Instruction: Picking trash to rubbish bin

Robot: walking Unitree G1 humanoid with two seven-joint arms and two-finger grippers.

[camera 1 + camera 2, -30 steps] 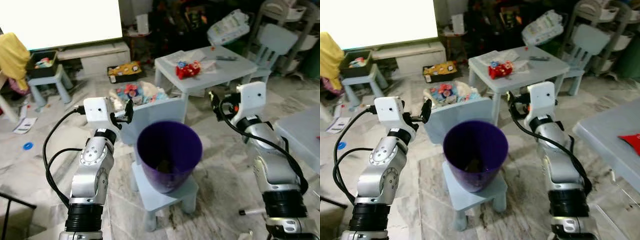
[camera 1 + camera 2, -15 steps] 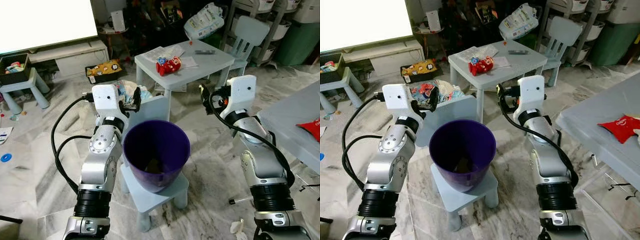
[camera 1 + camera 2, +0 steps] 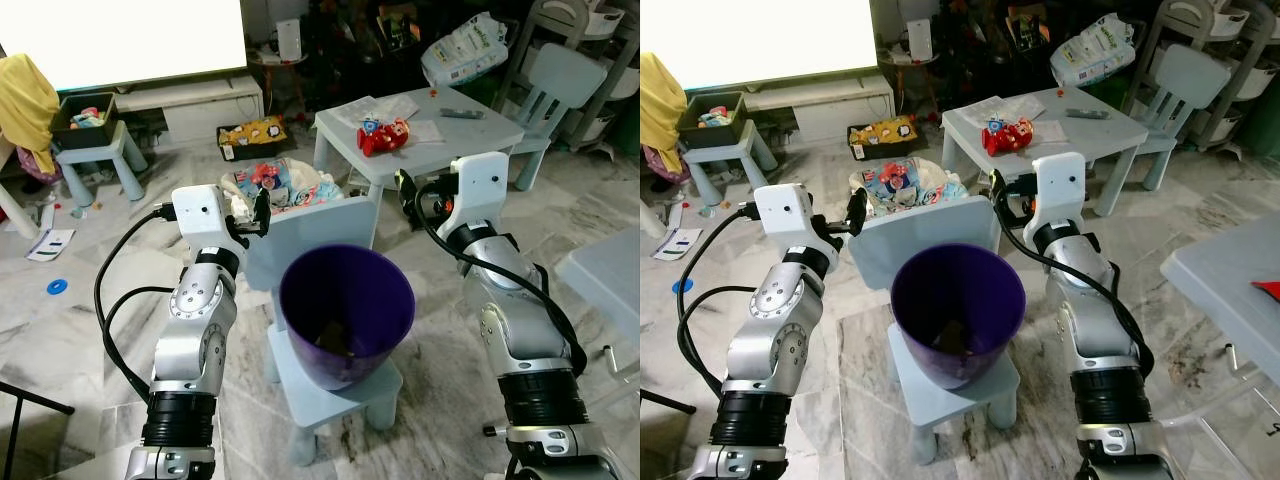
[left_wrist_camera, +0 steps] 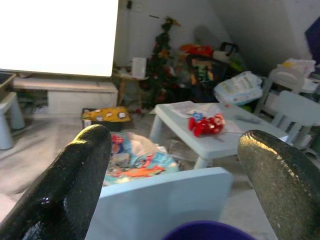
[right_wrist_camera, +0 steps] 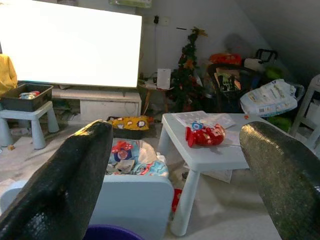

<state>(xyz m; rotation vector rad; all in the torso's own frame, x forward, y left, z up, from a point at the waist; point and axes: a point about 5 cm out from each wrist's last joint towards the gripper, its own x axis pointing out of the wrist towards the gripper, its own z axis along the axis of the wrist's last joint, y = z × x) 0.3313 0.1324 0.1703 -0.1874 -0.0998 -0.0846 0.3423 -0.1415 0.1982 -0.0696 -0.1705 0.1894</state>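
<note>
While both the left gripper [image 4: 170, 165] and right gripper [image 5: 175, 165] hover spread and empty, the far red toy [image 3: 383, 136] looks solid, chunky; grip its body.

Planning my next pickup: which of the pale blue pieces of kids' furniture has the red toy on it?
The pale blue plastic table straight ahead, behind the purple bin; the red toy lies on its top.
</note>
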